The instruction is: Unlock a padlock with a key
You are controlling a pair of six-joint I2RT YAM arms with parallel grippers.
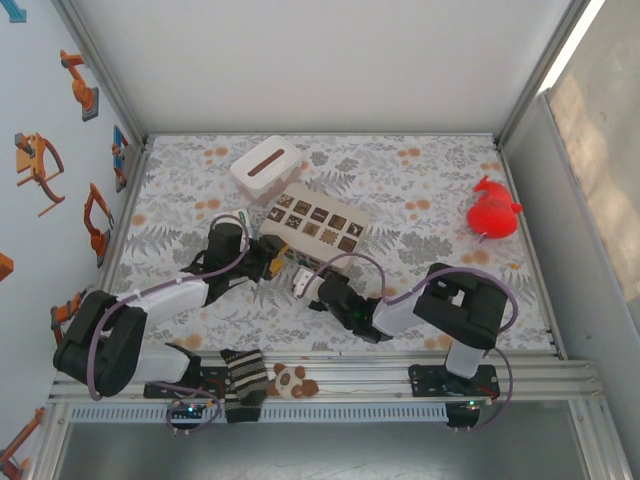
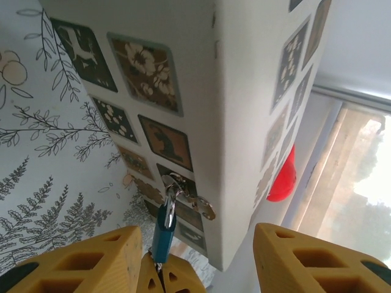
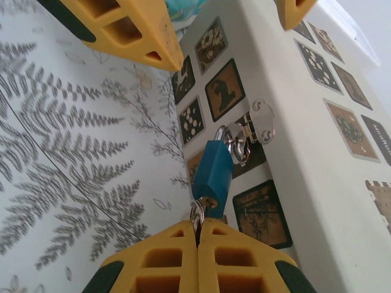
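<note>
Right gripper [image 3: 197, 244], clamped on the key [image 3: 197, 217] in the blue padlock [image 3: 212, 171], should twist gently while the parted left gripper [image 2: 197, 262] moves in towards the padlock.

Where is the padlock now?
In the right wrist view, the blue padlock hangs from the hasp of the box, just above the shut right gripper.

No legible text or numbers.

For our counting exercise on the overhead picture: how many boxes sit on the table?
2. A white box with a slotted lid stands toward the far side, left of centre; a box with picture tiles lies just nearer, mid-table. Others may be hidden.
</note>
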